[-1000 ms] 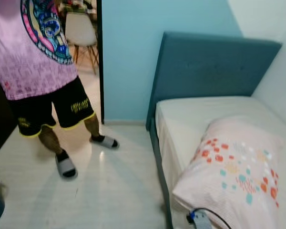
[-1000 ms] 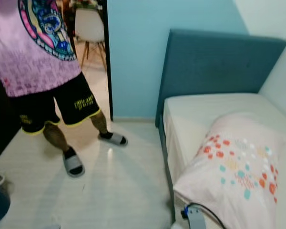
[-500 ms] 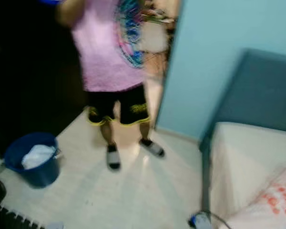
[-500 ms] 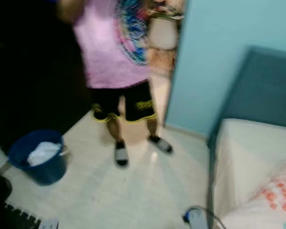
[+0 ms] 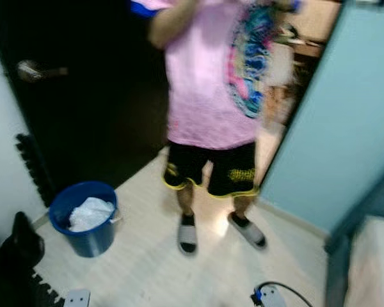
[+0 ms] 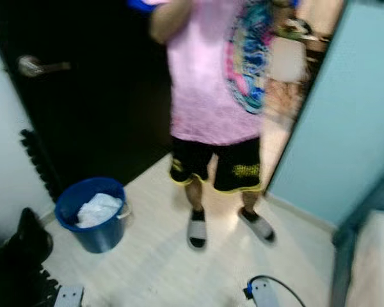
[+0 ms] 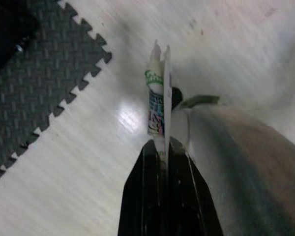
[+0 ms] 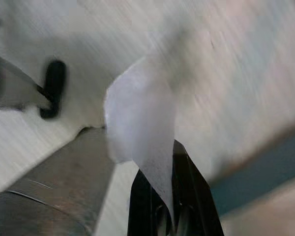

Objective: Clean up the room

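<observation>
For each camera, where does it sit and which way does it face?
Left eye, right eye: on the head, facing forward and down at a person, a blue bucket, pale floor.
Left wrist: along shut jaws gripping a printed wrapper, above floor and foam mat.
Right wrist: along shut jaws gripping a white tissue.
Shared: the floor.
</observation>
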### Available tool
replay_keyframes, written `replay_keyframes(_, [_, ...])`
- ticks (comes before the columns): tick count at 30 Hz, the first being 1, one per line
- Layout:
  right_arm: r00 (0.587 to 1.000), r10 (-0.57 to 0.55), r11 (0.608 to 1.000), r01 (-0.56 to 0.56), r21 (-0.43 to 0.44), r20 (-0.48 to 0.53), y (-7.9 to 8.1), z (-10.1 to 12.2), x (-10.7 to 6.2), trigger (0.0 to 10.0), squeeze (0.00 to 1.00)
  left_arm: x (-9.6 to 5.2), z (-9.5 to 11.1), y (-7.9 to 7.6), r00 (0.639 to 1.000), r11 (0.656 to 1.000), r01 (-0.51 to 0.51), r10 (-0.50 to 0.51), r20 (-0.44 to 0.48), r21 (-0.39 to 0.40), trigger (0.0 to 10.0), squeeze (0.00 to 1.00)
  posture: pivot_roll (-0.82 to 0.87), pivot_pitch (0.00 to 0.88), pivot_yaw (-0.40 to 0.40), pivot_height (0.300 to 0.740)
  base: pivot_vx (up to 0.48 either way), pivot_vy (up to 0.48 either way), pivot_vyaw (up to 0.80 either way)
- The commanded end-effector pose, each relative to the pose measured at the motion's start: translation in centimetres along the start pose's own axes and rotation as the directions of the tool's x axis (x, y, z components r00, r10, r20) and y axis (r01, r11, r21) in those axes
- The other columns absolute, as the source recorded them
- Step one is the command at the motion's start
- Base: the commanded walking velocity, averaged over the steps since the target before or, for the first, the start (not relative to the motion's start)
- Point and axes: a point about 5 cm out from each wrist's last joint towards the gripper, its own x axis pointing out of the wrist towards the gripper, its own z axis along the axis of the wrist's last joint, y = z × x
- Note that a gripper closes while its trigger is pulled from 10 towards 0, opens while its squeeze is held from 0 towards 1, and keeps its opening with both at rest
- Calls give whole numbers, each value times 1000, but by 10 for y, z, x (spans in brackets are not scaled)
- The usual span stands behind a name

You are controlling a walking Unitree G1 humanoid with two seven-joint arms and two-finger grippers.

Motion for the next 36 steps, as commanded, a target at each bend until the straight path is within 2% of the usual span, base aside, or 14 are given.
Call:
replay_keyframes(1, [1000,-11,1000,11,-17,-4,-5,-3,-2,10000,0,-2,-20,-9,997,999,29,-27,-78,18,10000,0,54,0,-146,739,322,0,763])
replay_keyframes(12, [1000,-13,1000,13,-8,2,-6,-2,-2,10000,0,-1,-16,-9,998,999,28,-26,-64,26,10000,0,54,0,-144,739,250,0,763])
replay_keyframes(14, [999,-44,999,43,26,23,-9,2,-3,10000,0,0,-10,-10,999,999,26,-25,-44,27,10000,0,56,0,-146,739,0,0,0])
replay_keyframes(19, [998,-50,998,49,31,29,-11,4,-3,10000,0,1,-4,-11,999,999,33,-32,-24,35,10000,0,59,0,-147,739,0,0,0])
replay_keyframes(21, [998,-48,998,47,36,45,-12,10,-2,10000,0,3,8,-14,998,998,52,-53,18,34,10000,0,59,0,-145,739,0,-148,0])
replay_keyframes(28, [996,-47,998,45,33,71,-12,19,-2,10000,0,4,25,-17,996,998,56,-58,68,38,10000,0,58,0,-143,739,171,-379,0])
replay_keyframes(30, [995,-49,999,47,26,91,-13,26,-2,10000,0,5,37,-18,994,998,35,-41,101,55,10000,0,58,0,-143,739,270,-394,0])
replay_keyframes(32, [992,-47,999,45,15,121,-14,36,-2,10000,0,6,50,-20,988,999,33,-39,149,43,10000,0,54,0,-141,739,0,0,0])
replay_keyframes(36, [984,-27,999,33,-30,174,-14,55,-2,10000,0,6,62,-23,979,999,47,-48,196,10,10000,0,56,0,-140,739,0,0,0])
